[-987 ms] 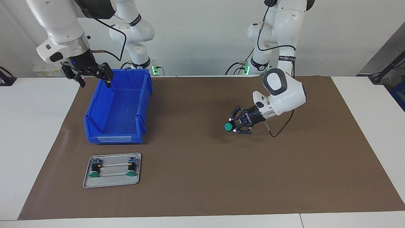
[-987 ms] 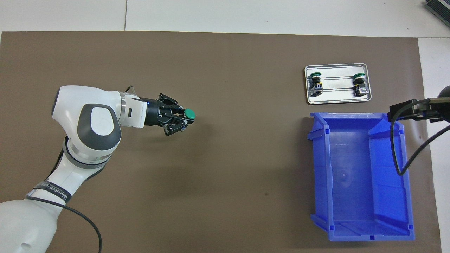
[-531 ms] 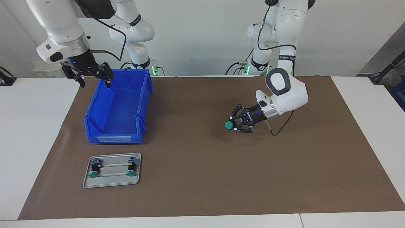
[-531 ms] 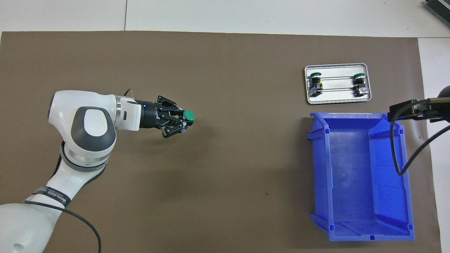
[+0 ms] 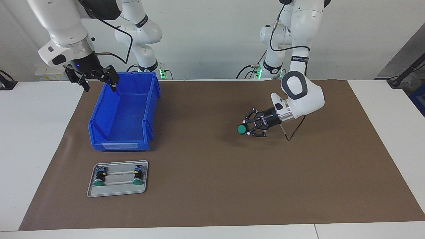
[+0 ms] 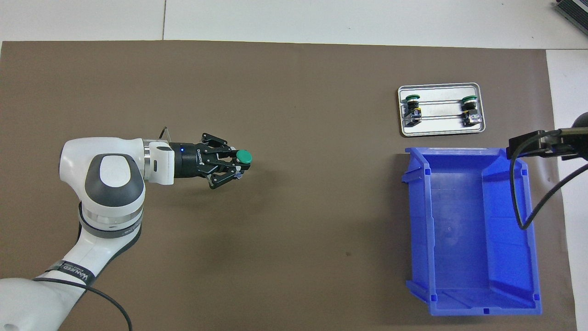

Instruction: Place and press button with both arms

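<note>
I have the left gripper (image 5: 248,128) clamped on the button (image 5: 241,129), its fingers closed around the black body. The gripper lies nearly level, up in the air over the bare middle of the brown mat (image 5: 212,186), with its shadow on the mat beneath it. The button's green cap points outward from the fingertips, toward the right arm's end of the table. In the overhead view the same grip shows clearly – the cap (image 6: 244,157) sits just past the fingertips of the left gripper (image 6: 229,162), and the white wrist and elbow of the left arm (image 6: 110,184) run back toward its base.

The right gripper (image 5: 96,77) waits in the air over the rim of the blue bin (image 5: 123,113), at the edge of the bin farthest from the robots. Its jaws stand wide apart and hold nothing. From overhead only its tip (image 6: 533,145) shows, at the bin's corner (image 6: 523,158).

The bin stands on the mat at the right arm's end of the table. Just beside it, farther from the robots, lies a small metal tray (image 5: 117,191) – it carries two more green-capped buttons (image 5: 98,182) lying on their sides, one toward each end of the tray.
</note>
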You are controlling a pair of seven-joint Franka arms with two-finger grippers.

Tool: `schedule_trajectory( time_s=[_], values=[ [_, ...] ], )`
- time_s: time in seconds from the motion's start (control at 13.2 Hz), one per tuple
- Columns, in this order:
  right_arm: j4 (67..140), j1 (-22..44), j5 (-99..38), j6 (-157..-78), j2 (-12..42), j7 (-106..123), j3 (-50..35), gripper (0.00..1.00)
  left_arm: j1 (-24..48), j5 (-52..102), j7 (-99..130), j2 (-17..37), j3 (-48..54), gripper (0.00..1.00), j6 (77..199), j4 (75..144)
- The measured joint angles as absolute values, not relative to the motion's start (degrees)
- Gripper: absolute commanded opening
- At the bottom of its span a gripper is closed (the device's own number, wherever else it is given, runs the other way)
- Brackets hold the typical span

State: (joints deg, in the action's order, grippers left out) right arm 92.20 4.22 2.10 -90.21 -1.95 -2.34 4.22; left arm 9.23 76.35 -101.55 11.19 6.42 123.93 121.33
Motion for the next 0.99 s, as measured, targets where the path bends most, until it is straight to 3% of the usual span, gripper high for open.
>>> schedule_trajectory(
  time_s=[0.99],
  values=[
    [92.2, 4.2, 2.1, -90.2, -2.0, -2.3, 4.2, 1.00, 6.4, 96.1, -129.9, 8.6, 6.4, 0.18, 111.4, 134.2]
  ],
)
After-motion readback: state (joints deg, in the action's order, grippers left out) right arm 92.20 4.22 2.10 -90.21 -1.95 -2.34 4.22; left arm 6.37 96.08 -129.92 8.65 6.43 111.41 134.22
